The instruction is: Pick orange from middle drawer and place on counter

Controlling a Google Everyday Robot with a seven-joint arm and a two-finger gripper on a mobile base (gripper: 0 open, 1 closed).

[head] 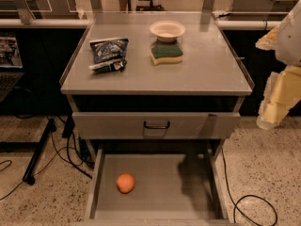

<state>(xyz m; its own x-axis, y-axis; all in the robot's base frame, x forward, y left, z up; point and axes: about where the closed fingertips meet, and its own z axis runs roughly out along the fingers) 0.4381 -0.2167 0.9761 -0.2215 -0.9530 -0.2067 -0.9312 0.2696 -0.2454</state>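
Observation:
The orange (125, 183) lies on the bare floor of the open middle drawer (188, 197), left of centre and about midway between the drawer's front and back. The counter (207, 69) is the cabinet's flat grey top above it. My gripper (272, 108) hangs at the right edge of the view, a pale yellow-white shape to the right of the cabinet at about the height of the counter top. It is well away from the orange, up and to its right. It holds nothing that I can see.
On the counter are a white bowl (167, 30), a green and yellow sponge (166, 53) and a dark blue snack bag (108, 54). A closed drawer front with a black handle (156, 125) sits above the open drawer. Cables (254, 206) lie on the floor at both sides.

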